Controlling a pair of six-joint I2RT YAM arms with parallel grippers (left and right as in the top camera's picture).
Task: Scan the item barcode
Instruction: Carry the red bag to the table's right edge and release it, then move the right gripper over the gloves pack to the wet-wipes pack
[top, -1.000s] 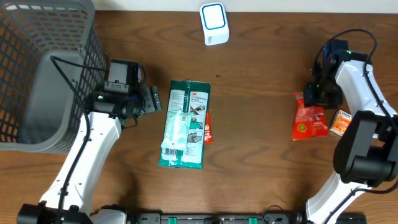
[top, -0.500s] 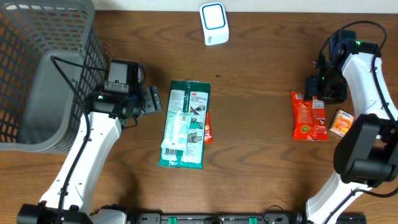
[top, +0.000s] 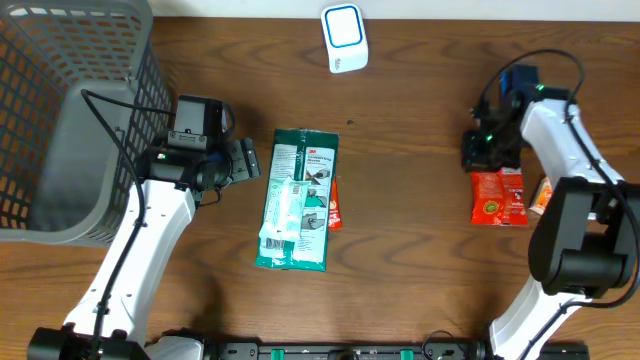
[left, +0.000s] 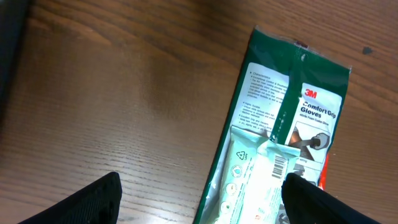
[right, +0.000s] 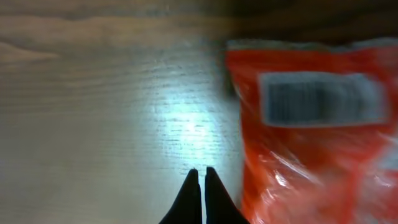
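Observation:
A red packet (top: 498, 197) lies flat on the wooden table at the right; its barcode label (right: 320, 99) faces up in the right wrist view. My right gripper (top: 478, 156) hovers just beyond the packet's far left corner, shut with nothing between its fingers (right: 200, 180), over bare wood beside the red packet (right: 311, 155). A white scanner (top: 343, 38) stands at the far edge. In the middle lies a green glove pack (top: 300, 200) with a white barcoded pouch (left: 261, 180) on top. My left gripper (top: 247, 160) stands open just left of the green pack (left: 292, 106), its empty fingertips (left: 93, 199) well above the wood.
A grey mesh basket (top: 70, 110) fills the far left corner. A small orange box (top: 545, 197) lies right of the red packet. A thin red item (top: 335, 210) peeks out from under the green pack's right edge.
My right gripper has let go of the red packet, closed and moved left. The packet now lies flat on the table. The left arm has not moved.

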